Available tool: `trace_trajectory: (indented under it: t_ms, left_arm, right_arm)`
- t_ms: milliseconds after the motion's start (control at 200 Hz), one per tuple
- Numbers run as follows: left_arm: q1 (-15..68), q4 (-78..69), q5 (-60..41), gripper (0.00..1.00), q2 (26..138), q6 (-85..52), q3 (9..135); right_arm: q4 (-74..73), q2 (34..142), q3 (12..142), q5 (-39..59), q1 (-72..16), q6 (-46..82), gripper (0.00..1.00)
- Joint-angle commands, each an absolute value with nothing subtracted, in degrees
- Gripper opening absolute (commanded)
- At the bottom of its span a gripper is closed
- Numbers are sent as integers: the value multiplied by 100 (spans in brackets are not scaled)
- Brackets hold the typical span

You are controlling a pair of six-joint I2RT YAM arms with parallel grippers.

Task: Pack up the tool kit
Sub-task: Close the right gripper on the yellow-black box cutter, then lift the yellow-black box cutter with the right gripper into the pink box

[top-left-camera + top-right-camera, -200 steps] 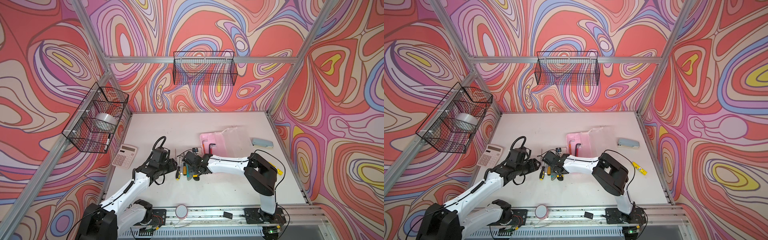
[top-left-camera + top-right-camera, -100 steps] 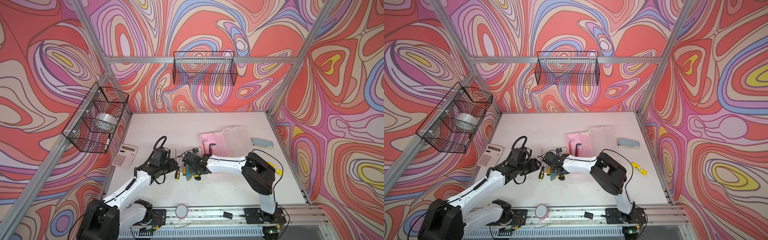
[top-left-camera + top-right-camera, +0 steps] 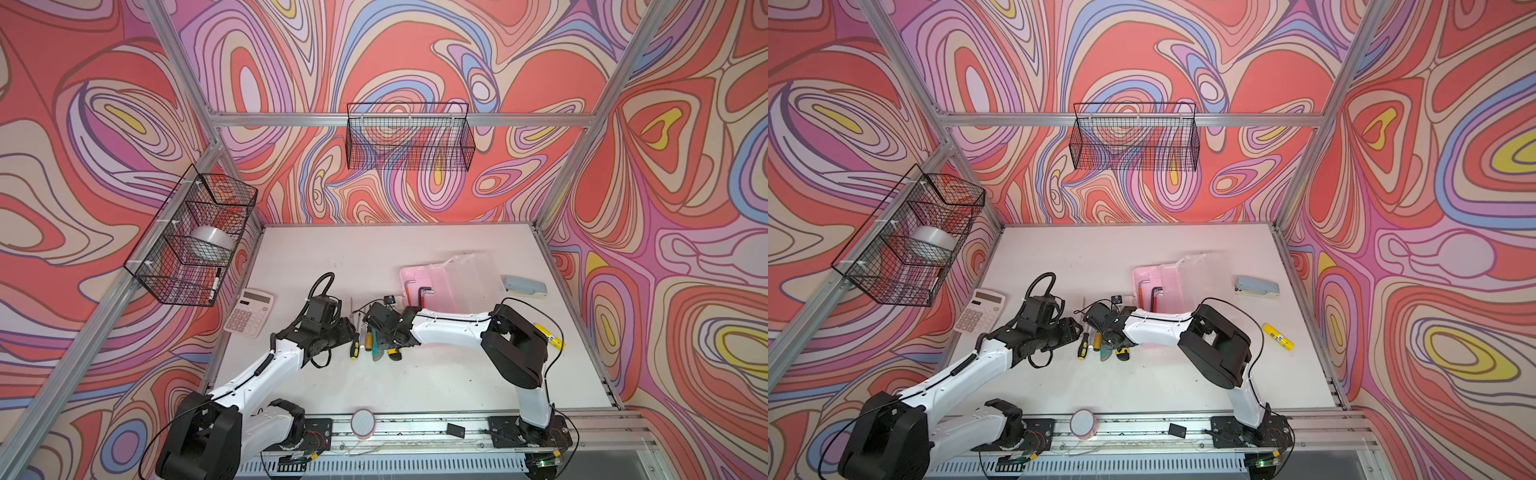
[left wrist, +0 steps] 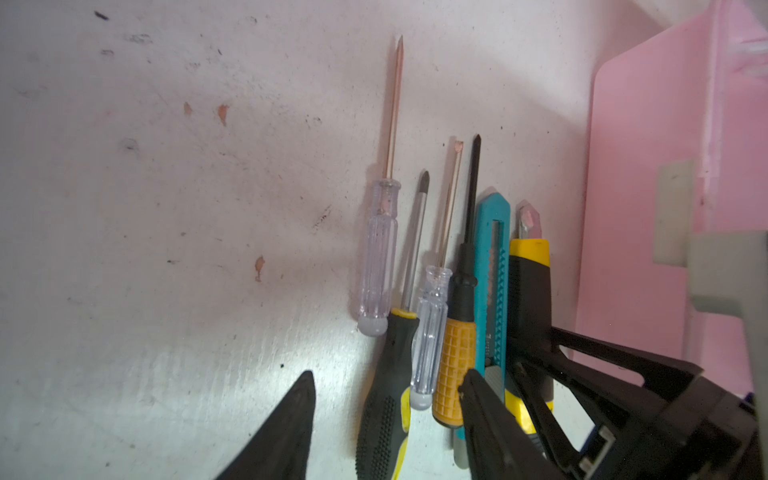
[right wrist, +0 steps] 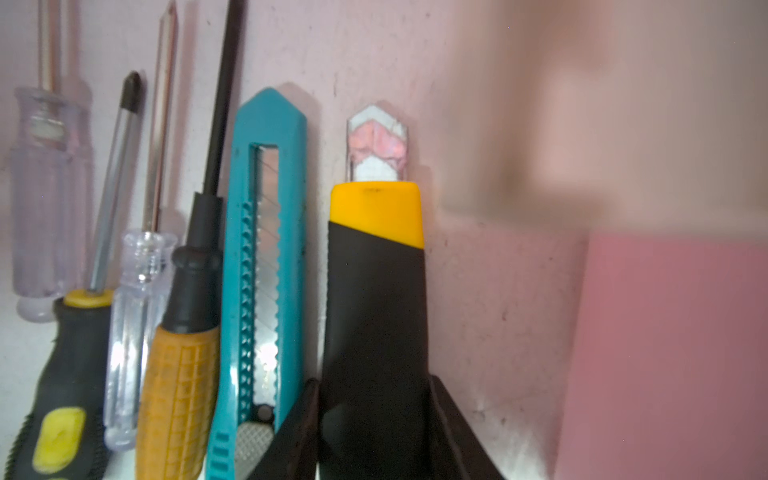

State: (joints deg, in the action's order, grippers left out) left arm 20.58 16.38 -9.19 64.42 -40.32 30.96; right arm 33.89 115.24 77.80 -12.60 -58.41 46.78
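Observation:
Several tools lie side by side on the white table: a long clear-handled screwdriver [image 4: 378,257], a black-and-yellow screwdriver [image 4: 386,395], a small clear screwdriver [image 4: 430,332], an orange-handled screwdriver [image 4: 455,365], a teal box cutter [image 5: 266,249] and a black-and-yellow utility knife [image 5: 376,291]. My right gripper [image 5: 374,380] is shut on the knife's black body, one finger against each side. My left gripper [image 4: 388,376] stands open low over the screwdriver handles, gripping nothing. The pink tool kit case [image 3: 419,276] lies open just behind, with hex keys [image 3: 424,293] in it and a clear lid [image 3: 469,274].
A calculator [image 3: 249,312] lies to the left of the left arm. A stapler [image 3: 524,286] and a yellow stick [image 3: 548,336] lie at the right. A tape roll [image 3: 363,422] sits on the front rail. Wire baskets [image 3: 409,137] [image 3: 191,237] hang on the walls.
The right gripper's jaws have narrowed onto the black-and-yellow knife. Both arms have stayed nearly in place, and the left gripper's opening looks unchanged.

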Motion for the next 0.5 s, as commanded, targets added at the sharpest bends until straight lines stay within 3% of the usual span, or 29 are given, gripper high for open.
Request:
trace_trajectory:
  t_ms: [0, 496]
  left_arm:
    - [2022, 1556, -870, 57, 6441, -4052, 3146]
    - [2021, 1561, -791, 57, 6332, -4078, 3155]
  right_arm:
    - [3561, 11506, 7840, -1300, -5803, 4569, 32]
    - [3540, 9945, 7672, -1112, -5811, 4341, 27]
